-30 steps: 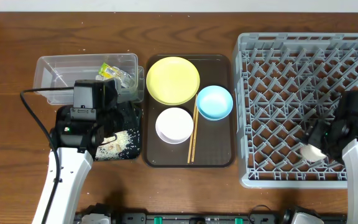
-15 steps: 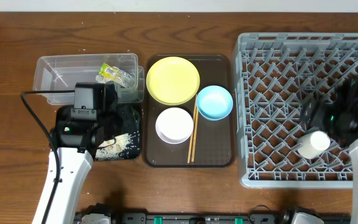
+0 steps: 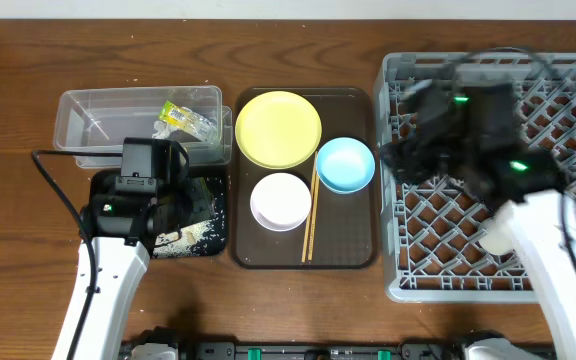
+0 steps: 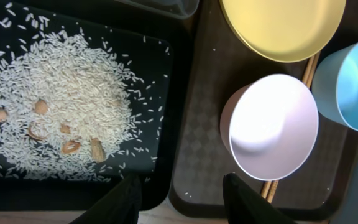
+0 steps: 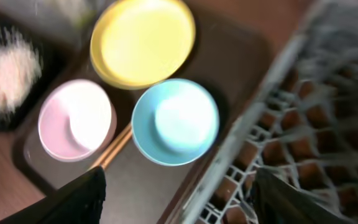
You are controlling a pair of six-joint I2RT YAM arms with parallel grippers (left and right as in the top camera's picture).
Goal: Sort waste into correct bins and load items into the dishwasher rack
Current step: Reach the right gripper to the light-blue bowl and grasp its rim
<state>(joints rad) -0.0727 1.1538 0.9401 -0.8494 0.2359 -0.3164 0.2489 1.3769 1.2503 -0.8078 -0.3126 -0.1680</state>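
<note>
Grey rack rim — blue bowl alongside.

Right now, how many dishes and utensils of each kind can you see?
Plates: 1, round yellow plate
Bowls: 2, light blue bowl, white bowl
Cups: 1, small pale cup in grey plastic rack
Chopsticks: 1, pair of wooden chopsticks
Total: 5
</note>
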